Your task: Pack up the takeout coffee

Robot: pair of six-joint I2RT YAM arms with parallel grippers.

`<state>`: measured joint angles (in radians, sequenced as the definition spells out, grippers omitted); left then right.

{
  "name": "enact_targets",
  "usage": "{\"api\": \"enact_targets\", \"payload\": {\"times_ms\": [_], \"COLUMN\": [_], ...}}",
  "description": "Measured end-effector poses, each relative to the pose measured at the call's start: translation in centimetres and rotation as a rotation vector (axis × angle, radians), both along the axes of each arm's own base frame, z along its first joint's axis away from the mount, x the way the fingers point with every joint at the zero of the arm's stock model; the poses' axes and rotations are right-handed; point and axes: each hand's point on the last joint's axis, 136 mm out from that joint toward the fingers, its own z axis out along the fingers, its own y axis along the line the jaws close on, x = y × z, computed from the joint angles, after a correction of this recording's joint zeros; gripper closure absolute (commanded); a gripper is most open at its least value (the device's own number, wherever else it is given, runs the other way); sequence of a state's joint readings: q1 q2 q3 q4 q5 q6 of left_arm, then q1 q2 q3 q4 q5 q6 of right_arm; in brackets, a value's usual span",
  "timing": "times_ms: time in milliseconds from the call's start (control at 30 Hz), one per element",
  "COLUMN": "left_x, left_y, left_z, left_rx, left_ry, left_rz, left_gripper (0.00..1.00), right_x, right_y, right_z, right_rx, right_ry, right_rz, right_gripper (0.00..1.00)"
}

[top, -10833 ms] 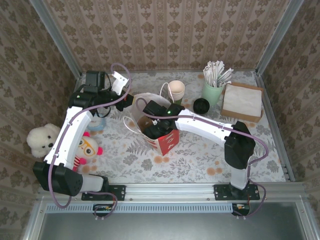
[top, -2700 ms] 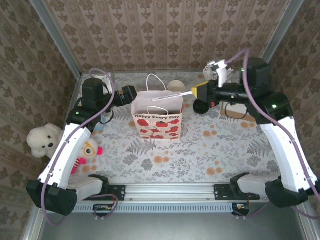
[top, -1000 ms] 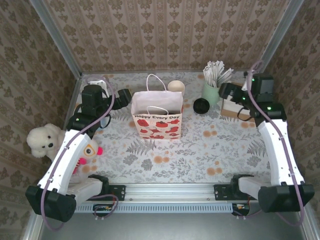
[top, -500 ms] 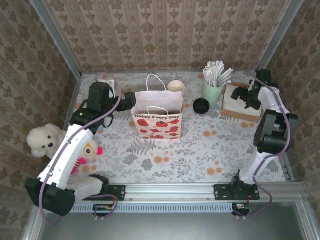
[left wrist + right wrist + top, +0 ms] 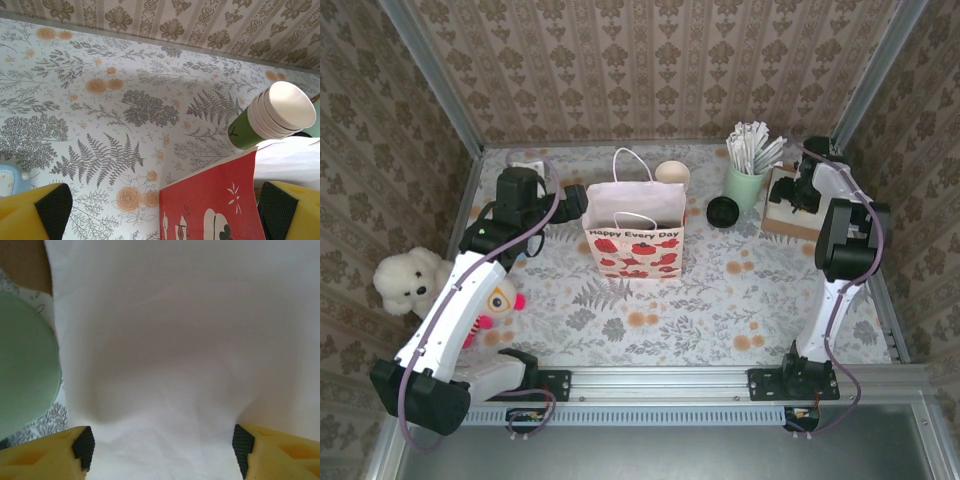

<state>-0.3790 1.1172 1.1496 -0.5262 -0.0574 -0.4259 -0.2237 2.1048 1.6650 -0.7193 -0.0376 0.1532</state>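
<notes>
The takeout coffee (image 5: 723, 211), a dark cup with a round black lid, stands on the table between the paper gift bag (image 5: 632, 236) and a mint cup of sticks (image 5: 745, 182). My left gripper (image 5: 572, 200) is open at the bag's upper left edge. In the left wrist view the bag's red side (image 5: 212, 200) rises between the gripper's (image 5: 165, 210) spread fingers. My right gripper (image 5: 788, 194) is down on the white napkin stack (image 5: 807, 200), right of the coffee. The napkins (image 5: 170, 340) lie between the open jaws of the right gripper (image 5: 164, 450).
A stack of unlidded cream-rimmed cups (image 5: 670, 172) stands behind the bag; it shows as cream cups in a green one (image 5: 272, 116) in the left wrist view. The mint cup's wall (image 5: 25, 370) is close to my right fingers. A white teddy (image 5: 405, 280) and a doll (image 5: 495, 298) lie at the left.
The right arm has folded back and brought its gripper down onto the napkin stack, jaws narrowing a little. The left gripper has edged away from the bag's rim. The coffee has not moved.
</notes>
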Motion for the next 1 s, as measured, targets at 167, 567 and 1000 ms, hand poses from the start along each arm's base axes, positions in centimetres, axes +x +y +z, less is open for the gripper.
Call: {"api": "enact_targets", "payload": {"times_ms": [167, 567, 1000], "left_x": [0.0, 0.0, -0.1], "left_y": [0.0, 0.0, -0.1], "left_z": [0.0, -0.3, -0.4], "left_rx": [-0.001, -0.004, -0.012], "left_ry": [-0.002, 0.007, 0.012], "left_rz": [0.000, 0.004, 0.004], "left_gripper": [0.00, 0.00, 0.00], "right_x": [-0.3, -0.5, -0.6], "right_y": [-0.9, -1.4, -1.2], "right_z": [-1.0, -0.9, 1.1], "right_rx": [-0.041, -0.081, -0.089], "right_ry": [0.048, 0.061, 0.018], "right_rz": [-0.021, -0.033, -0.031], "right_gripper": [0.55, 0.83, 0.95]}}
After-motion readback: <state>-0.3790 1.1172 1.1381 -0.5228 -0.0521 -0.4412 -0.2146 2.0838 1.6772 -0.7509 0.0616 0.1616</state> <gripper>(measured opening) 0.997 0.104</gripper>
